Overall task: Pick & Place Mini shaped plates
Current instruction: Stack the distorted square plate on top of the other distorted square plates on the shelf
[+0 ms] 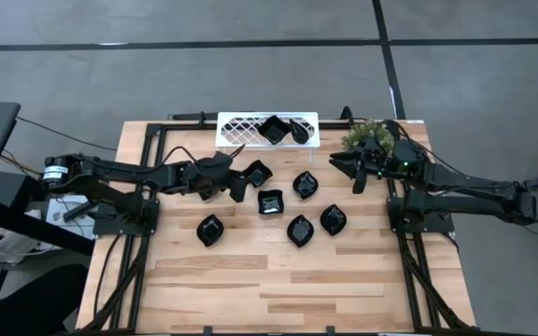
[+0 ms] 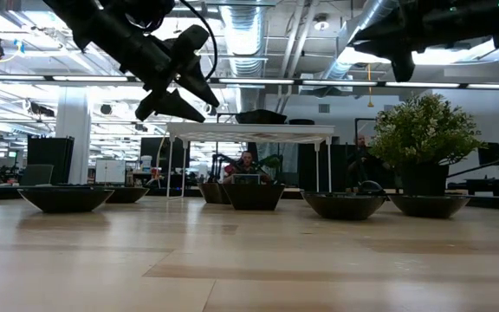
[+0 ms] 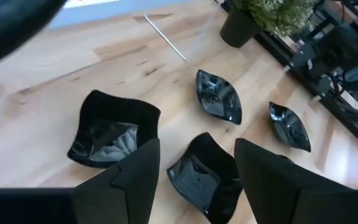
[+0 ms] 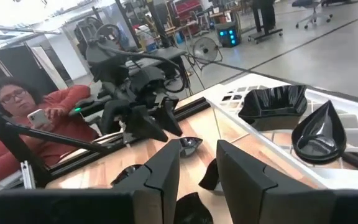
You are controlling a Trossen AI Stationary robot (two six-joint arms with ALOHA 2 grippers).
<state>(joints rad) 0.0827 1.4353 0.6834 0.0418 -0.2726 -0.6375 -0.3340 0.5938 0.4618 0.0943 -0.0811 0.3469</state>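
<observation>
High view showed seven mini shaped plates (image 1: 300, 229) loose on the table (image 1: 278, 289) and two already in the white lattice tray (image 1: 236, 126). Above a wavy-edged square plate (image 3: 207, 177) hung the left gripper (image 3: 194, 171), jaws half-open and empty. I judged a pick was starting, calling for a descent and a close; the right gripper (image 4: 197, 171) waited near the tray, part-open, holding nothing.

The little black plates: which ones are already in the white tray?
Two: a wavy square plate and a slim teardrop plate beside it lie in the white lattice tray. The other plates lie on the wooden table.
</observation>
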